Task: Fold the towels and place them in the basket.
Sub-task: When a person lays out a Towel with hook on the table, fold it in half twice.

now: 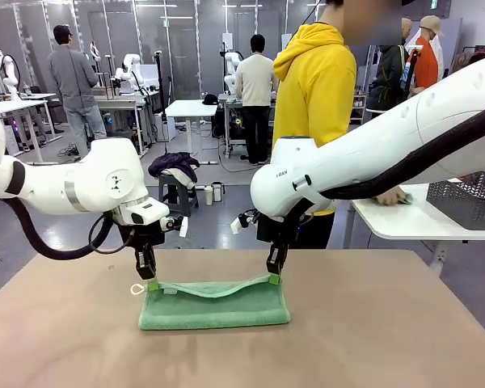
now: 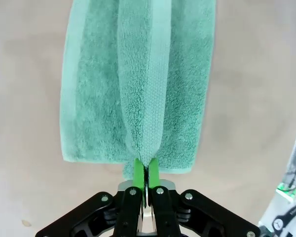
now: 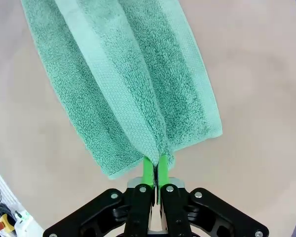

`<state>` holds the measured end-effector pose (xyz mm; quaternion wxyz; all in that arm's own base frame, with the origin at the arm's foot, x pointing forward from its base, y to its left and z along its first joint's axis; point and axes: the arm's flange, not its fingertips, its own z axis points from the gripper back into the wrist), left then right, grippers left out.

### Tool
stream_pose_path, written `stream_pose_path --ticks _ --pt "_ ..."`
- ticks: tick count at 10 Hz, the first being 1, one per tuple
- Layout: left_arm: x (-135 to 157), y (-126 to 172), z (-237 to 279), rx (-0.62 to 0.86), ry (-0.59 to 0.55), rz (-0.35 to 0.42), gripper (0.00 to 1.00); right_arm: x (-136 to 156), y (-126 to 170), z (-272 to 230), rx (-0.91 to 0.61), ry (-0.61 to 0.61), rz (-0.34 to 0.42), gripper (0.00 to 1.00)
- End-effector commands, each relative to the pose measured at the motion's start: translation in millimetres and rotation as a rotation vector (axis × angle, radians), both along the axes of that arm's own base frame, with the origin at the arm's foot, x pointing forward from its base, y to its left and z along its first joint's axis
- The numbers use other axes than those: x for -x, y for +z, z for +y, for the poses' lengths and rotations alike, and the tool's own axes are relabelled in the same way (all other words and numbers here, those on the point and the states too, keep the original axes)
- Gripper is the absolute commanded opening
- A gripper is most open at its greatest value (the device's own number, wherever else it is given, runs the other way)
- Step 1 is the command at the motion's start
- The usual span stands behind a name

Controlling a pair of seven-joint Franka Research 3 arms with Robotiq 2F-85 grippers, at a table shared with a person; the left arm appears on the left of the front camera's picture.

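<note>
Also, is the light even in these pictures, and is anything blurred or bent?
Front view: soft, even light, only a faint shadow under the green towel on the table. Left wrist view: terry pile sharp, no glare, the table's edge looks bent by the wide lens. Right wrist view: equally sharp, the same bending at a corner.
</note>
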<state>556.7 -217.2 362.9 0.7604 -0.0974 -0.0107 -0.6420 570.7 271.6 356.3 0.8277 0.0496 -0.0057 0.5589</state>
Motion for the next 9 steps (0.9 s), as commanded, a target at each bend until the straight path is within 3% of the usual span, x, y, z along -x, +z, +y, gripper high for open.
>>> stream_pose_path --ticks 1,6,9 --pt "-23.4 2.9 -1.8 0.025 -0.015 0.054 0.04 -22.7 2.1 3.2 -0.029 -0.02 0.074 0.04" --pt "-49.3 -6.7 8.8 0.033 0.079 0.087 0.04 -52.3 -10.1 -4.1 -0.073 -0.087 0.089 0.04" --pt "-56.7 -16.1 10.2 0.045 0.1 0.09 0.04 -58.3 -20.1 -6.5 -0.082 -0.063 0.082 0.04"
